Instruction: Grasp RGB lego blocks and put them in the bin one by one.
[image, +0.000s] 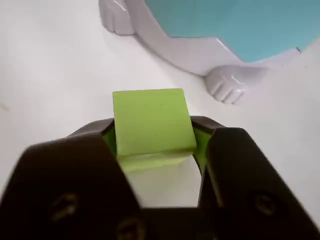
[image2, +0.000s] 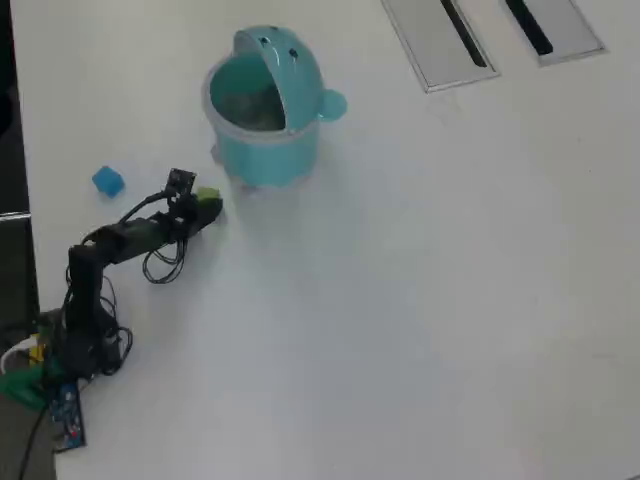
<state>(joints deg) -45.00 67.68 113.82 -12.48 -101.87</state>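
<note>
A light green lego block (image: 152, 122) fills the middle of the wrist view, clamped between my two dark jaws; my gripper (image: 155, 135) is shut on it. From overhead the same green block (image2: 208, 195) shows at the tip of my gripper (image2: 205, 205), just left of and below the teal bin (image2: 265, 105). The bin's pale base and small feet (image: 227, 82) sit close ahead in the wrist view. A blue block (image2: 108, 181) lies on the table left of the arm. No red block is visible.
White table (image2: 420, 300) all around. Two flat grey slotted panels (image2: 440, 40) lie at the top right in the overhead view. The arm's base and cables (image2: 70, 340) stand at the lower left edge.
</note>
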